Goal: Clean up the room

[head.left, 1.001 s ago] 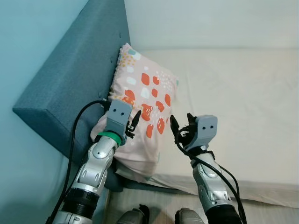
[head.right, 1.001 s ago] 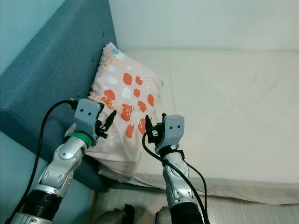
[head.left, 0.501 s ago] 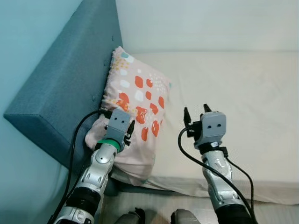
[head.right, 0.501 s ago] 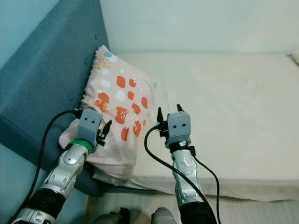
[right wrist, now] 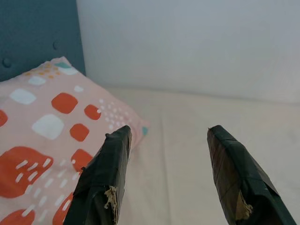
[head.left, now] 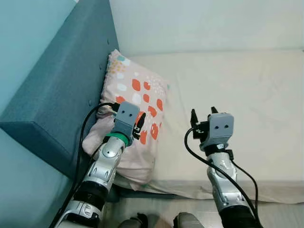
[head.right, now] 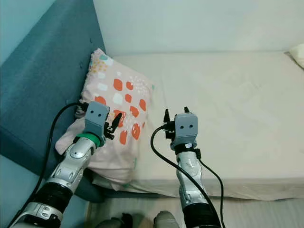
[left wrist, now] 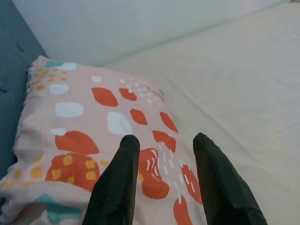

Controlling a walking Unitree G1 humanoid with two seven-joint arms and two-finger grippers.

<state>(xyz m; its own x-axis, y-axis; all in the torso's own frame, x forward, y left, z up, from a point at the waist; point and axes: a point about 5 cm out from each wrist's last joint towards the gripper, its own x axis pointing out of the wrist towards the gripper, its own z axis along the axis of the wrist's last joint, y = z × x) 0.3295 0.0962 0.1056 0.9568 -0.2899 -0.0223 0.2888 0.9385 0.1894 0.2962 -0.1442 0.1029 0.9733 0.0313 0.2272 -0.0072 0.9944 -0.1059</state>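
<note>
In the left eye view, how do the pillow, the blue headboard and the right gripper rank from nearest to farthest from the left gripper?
1. The pillow, directly under the left gripper.
2. The blue headboard, on the left gripper's outer side, behind the pillow.
3. The right gripper, across the cream mattress on the robot's right.

No readable text anywhere — no words, labels, brands or numbers. The pillow carries only a pattern of blotches and dots — no lettering.
</note>
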